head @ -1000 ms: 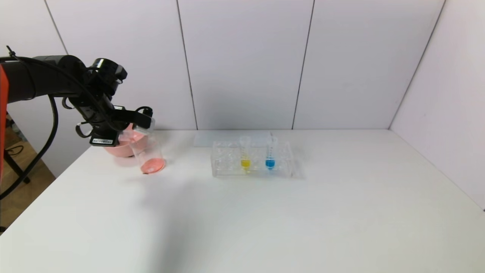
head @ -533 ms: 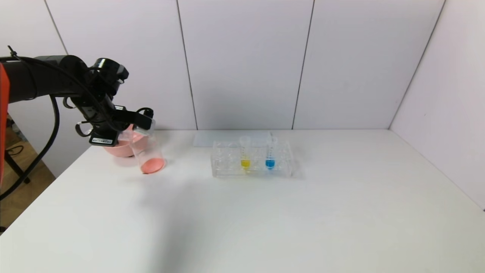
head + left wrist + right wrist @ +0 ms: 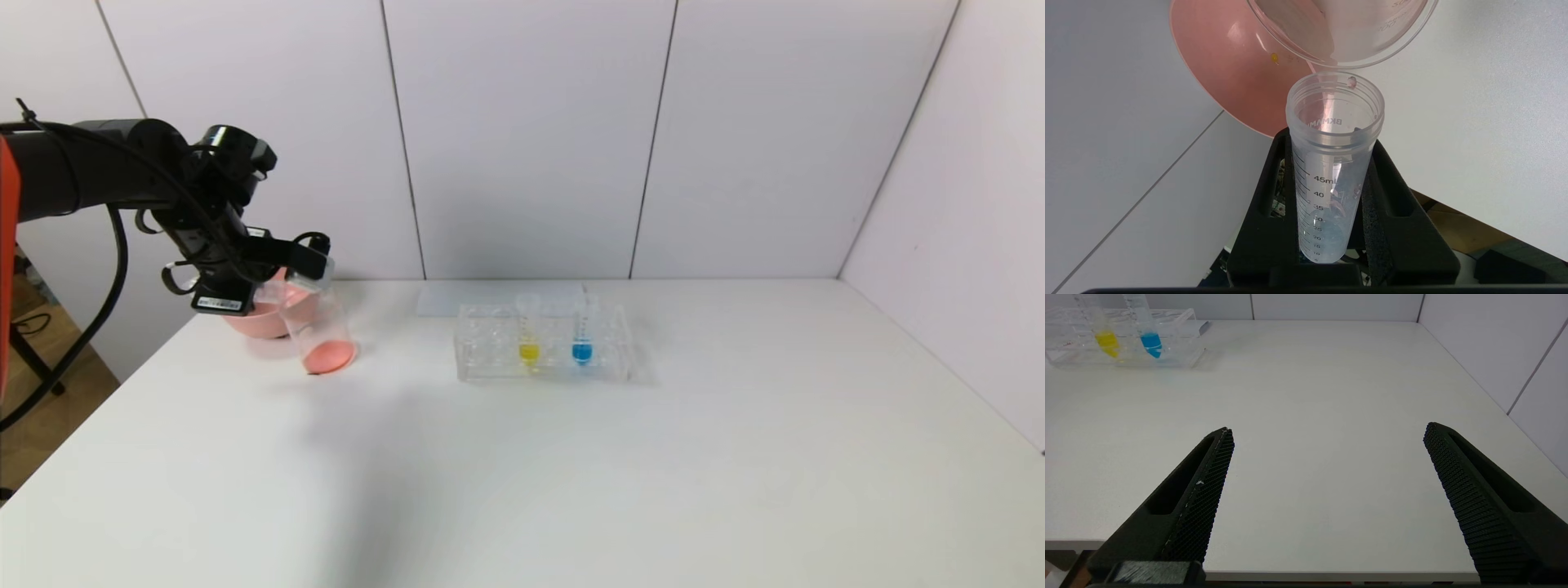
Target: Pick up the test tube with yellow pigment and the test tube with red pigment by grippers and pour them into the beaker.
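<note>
Beaker stands at the far left of the white tabletop, tilted in the head view, a pool of pink-red liquid in its bottom; the left wrist view shows only its lower rim, the rest cut off. A pink bowl sits just behind it, half hidden by the left arm. The clear tube rack lies mid-tabletop, well apart from the beaker; its walls are hard to make out. In it stand the test tube with yellow pigment and, beside it, a blue-tipped tube. The left gripper hangs over the beaker's mouth, its fingers clamped on the test tube with red pigment, tipped mouth-first toward the beaker and almost drained: only a reddish drop shows at its lip. The right gripper, unseen in the head view, hovers over the near tabletop, fingers wide apart and empty.
</note>
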`<state>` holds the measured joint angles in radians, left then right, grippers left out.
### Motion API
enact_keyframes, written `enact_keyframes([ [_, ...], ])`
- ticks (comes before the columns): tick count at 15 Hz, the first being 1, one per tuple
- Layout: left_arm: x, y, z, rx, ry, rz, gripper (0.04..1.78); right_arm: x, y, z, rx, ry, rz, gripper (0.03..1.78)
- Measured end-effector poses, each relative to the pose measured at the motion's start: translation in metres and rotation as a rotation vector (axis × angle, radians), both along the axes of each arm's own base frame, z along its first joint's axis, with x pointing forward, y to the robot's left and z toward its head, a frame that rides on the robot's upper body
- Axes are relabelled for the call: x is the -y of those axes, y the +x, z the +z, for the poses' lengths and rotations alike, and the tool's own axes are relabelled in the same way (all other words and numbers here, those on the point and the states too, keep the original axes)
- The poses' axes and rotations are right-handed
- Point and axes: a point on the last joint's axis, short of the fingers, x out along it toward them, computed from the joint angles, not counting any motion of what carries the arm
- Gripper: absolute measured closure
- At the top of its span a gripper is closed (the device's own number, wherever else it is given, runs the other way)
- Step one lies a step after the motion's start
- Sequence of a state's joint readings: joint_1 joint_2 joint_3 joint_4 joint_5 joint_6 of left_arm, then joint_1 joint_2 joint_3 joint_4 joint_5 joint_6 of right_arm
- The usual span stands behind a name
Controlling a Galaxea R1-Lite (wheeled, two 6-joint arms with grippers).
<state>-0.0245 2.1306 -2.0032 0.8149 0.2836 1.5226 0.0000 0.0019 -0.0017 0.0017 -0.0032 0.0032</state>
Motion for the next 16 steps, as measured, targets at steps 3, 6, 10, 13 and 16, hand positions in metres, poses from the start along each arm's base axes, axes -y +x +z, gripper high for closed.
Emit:
enact_keyframes([
  [3, 0.0, 0.0, 0.0, 0.0, 0.0, -0.001, 1.37, 0.0, 0.0, 0.0, 0.0, 0.0, 0.0, 0.11],
  [6, 0.001, 0.0, 0.0, -0.001, 0.0, -0.001, 1.37, 0.0, 0.0, 0.0, 0.0, 0.0, 0.0, 0.11],
  [10, 0.001, -0.002, 0.002, -0.001, -0.002, -0.003, 1.37, 0.0, 0.0, 0.0, 0.0, 0.0, 0.0, 0.11],
  [13, 0.001, -0.005, 0.008, 0.018, -0.017, -0.007, 1.37, 0.0, 0.0, 0.0, 0.0, 0.0, 0.0, 0.11],
  [16, -0.001, -0.01, 0.019, 0.067, -0.083, -0.021, 1.37, 0.0, 0.0, 0.0, 0.0, 0.0, 0.0, 0.11],
])
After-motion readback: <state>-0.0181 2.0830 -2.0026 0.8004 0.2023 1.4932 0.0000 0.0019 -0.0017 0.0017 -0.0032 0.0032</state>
